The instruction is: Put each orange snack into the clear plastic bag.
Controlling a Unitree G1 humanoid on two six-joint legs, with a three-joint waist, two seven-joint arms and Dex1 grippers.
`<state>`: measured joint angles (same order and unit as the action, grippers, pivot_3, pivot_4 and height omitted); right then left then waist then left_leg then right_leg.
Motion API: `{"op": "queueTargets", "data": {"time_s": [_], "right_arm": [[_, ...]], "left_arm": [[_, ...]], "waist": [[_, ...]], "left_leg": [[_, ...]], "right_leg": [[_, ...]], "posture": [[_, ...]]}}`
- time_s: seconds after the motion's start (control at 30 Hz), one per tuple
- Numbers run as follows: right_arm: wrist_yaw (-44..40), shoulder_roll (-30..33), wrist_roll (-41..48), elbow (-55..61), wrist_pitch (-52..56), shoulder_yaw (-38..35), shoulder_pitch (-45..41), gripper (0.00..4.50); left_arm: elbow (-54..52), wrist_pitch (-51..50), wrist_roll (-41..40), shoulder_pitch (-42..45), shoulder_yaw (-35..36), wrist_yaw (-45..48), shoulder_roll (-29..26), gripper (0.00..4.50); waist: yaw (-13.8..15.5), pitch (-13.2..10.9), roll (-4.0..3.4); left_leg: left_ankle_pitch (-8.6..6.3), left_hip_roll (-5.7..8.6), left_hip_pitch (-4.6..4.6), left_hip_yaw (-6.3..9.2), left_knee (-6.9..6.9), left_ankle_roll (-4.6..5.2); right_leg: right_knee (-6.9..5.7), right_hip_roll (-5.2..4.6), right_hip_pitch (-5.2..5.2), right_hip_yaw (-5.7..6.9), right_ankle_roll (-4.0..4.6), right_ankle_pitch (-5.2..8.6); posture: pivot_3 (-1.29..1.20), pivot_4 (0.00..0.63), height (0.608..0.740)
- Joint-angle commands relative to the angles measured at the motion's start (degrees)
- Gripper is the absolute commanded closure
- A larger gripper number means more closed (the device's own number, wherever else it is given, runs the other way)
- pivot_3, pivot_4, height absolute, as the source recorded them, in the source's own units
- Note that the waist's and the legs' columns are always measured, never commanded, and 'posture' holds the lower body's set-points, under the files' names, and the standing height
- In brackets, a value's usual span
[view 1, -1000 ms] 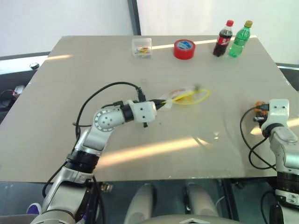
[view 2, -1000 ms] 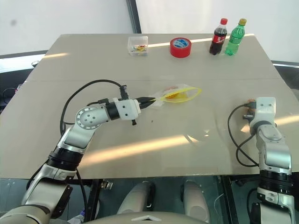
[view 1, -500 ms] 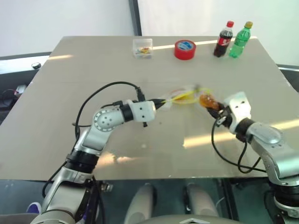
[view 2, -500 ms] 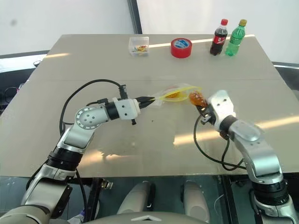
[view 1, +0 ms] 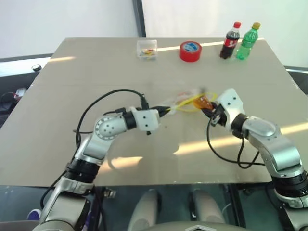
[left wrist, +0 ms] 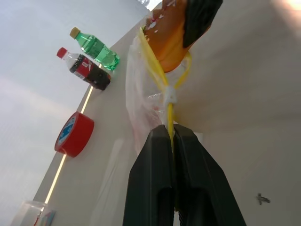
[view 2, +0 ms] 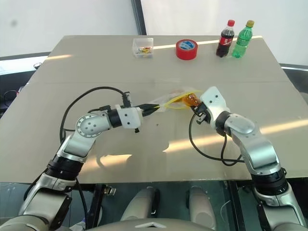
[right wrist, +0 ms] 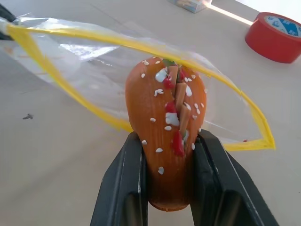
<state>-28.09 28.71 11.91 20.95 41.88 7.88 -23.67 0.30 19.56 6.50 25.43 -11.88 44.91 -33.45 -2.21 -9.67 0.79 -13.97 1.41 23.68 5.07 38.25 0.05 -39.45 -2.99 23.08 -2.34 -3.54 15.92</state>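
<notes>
Holding the orange snack nose-first at the mouth of the clear plastic bag, with the right gripper clamped on the snack's lower half, one black finger on each side. Pointing the snack's long axis along the fingers and straight toward the loop of yellow seal strip, so that the rounded, speckled tip sits at or just across the rim; hard to tell whether it has crossed. Pinching one end of that strip, on the far side of the opening, with the left gripper shut flat on the plastic, which keeps the mouth lifted off the table and spread into an oval. Seen from the head: bag mouth directly ahead of the right gripper, between the two hands, with the left gripper at the bag's other end. Judging from this: next move a short push along the snack's own axis, deeper into the bag, then a release. Risking a snag of the wide body on the near strip if the axis tilts. Showing something orange-red, perhaps the other snack, faintly through the plastic.
</notes>
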Motion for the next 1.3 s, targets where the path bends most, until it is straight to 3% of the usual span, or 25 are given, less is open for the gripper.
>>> {"op": "queueTargets", "data": {"time_s": [0.03, 0.2, 0.23, 0.3, 0.43, 0.6, 0.77, 0.93, 1.3], "right_arm": [[1.8, -2.4, -2.2, -3.9, -0.4, 2.3, -2.7, 3.44], [3.7, -7.2, -4.0, -13.2, -2.2, 2.6, -6.6, 3.44], [3.9, -7.7, -4.3, -14.5, -2.8, 2.2, -7.1, 2.8], [2.8, -7.4, -4.5, -15.0, -3.9, 2.3, -7.3, 2.18], [1.2, -4.0, -5.4, -7.9, -3.7, 2.2, -4.9, 0.19], [-3.2, 2.2, -2.2, 5.7, -3.1, -1.1, 1.5, 0.19], [-3.8, 7.8, -6.1, 9.7, -8.1, -0.5, 6.0, 0.19], [0.7, 14.4, -22.9, -1.7, -24.3, 6.6, 6.8, 0.19], [0.8, 8.0, -29.8, -17.2, -37.4, 10.3, -0.9, 0.19]], "left_arm": [[-3.4, 1.8, -1.2, -0.7, 0.2, 0.6, -0.5, 4.5], [-3.8, 2.4, -1.2, -2.6, 0.6, 1.6, -1.9, 4.5], [-3.9, 1.9, -1.5, -2.9, 0.8, 1.5, -2.0, 4.5], [-3.7, 0.5, -2.2, -2.9, 1.5, 1.3, -1.8, 4.5], [-2.1, -3.4, -3.1, -1.9, 3.1, 0.2, -1.4, 4.5], [-0.7, -6.4, -3.9, -1.1, 4.2, -0.5, -1.3, 4.5], [0.5, -6.9, -4.2, 0.4, 4.5, -0.4, -1.0, 4.5], [1.2, -6.5, -4.8, 1.3, 4.3, 0.1, -0.9, 4.5], [0.5, -7.7, -5.4, 1.9, 4.6, -0.1, -0.7, 4.5]], "waist": [[0.0, 0.0, 0.0], [-0.1, 0.0, -0.01], [-0.1, 0.0, -0.01], [0.0, 0.0, -0.01], [0.1, 0.0, -0.02], [0.2, 0.0, -0.02], [-0.1, 0.0, -0.02], [0.0, 0.0, 0.0], [0.0, 0.0, 0.01]], "left_leg": [[0.0, 0.0, 0.0, 0.0, 0.0, 0.0], [0.0, 0.01, 0.0, -0.04, -0.01, 0.0], [0.0, 0.01, 0.0, -0.05, -0.01, 0.0], [0.0, 0.0, 0.01, -0.04, -0.01, 0.0], [0.0, 0.0, 0.02, -0.02, 0.0, 0.0], [0.0, 0.01, 0.06, 0.01, 0.0, 0.0], [0.0, 0.0, 0.01, -0.01, 0.0, 0.0], [0.0, 0.03, 0.0, -0.08, 0.04, 0.0], [0.0, 0.0, 0.01, -0.09, 0.04, 0.0]], "right_leg": [[0.0, 0.0, 0.0, 0.0, 0.0, 0.0], [-0.04, 0.01, 0.05, -0.04, 0.0, 0.0], [-0.04, 0.01, 0.05, -0.05, 0.0, 0.0], [-0.05, 0.0, 0.06, -0.05, 0.0, 0.0], [-0.05, -0.01, 0.07, -0.02, 0.0, 0.0], [-0.02, -0.01, 0.07, 0.0, 0.0, 0.0], [-0.06, 0.01, 0.05, 0.0, 0.0, 0.0], [-0.06, -0.01, 0.04, -0.03, -0.01, 0.01], [-0.07, 0.01, 0.06, -0.07, 0.0, 0.0]], "posture": [[0.0, 0.15, 0.74], [0.0, 0.15, 0.74], [0.0, 0.15, 0.74], [0.0, 0.15, 0.74], [0.0, 0.15, 0.74], [0.0, 0.15, 0.74], [0.0, 0.15, 0.74], [0.0, 0.15, 0.74], [0.0, 0.15, 0.74]]}}
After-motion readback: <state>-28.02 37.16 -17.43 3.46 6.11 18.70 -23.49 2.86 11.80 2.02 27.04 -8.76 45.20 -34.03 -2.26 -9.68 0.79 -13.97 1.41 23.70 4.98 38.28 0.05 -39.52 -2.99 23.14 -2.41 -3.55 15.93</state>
